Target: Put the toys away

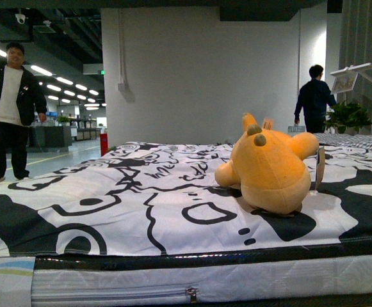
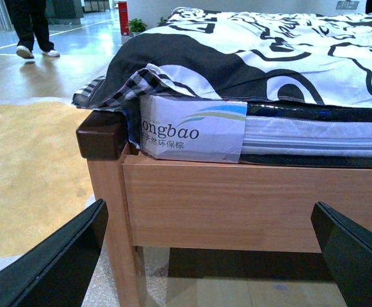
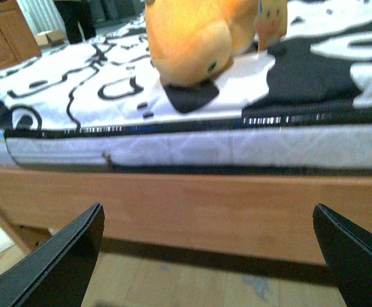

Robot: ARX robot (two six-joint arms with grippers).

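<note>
Soft orange-yellow plush animal (image 1: 269, 169) lies slumped on the black-and-white patterned bed cover (image 1: 141, 192), on the robot's right half of the bed, near the front edge; one dark bead eye faces that edge in the right wrist view; a small yellow paper tag (image 3: 272, 16) stands just beside the body. Judgement: the toy is loose on the cover with nothing pinning it, so it is free to be lifted; putting away not yet begun. Cover drapes over a white quilted mattress (image 1: 237, 281), which sits on a pale wooden bed frame (image 2: 237, 204); this raises the toy above both wrist cameras. Neither arm shows in the front view. Left gripper (image 2: 209, 208): dark fingers spread wide, nothing between them, released; it hangs low in front of the bed, level with the frame rail, pointed at the bed's left corner, where a printed white label (image 2: 192, 131) wraps the mattress end; well apart from the toy, of which only a sliver shows at the far edge of that view. Right gripper (image 3: 208, 208): likewise spread and empty; low, facing the frame rail directly under the toy, below the mattress top. Judgement: right arm is the better placed of the two; it needs to rise above the mattress edge and reach forward before closing on the soft body.
</note>
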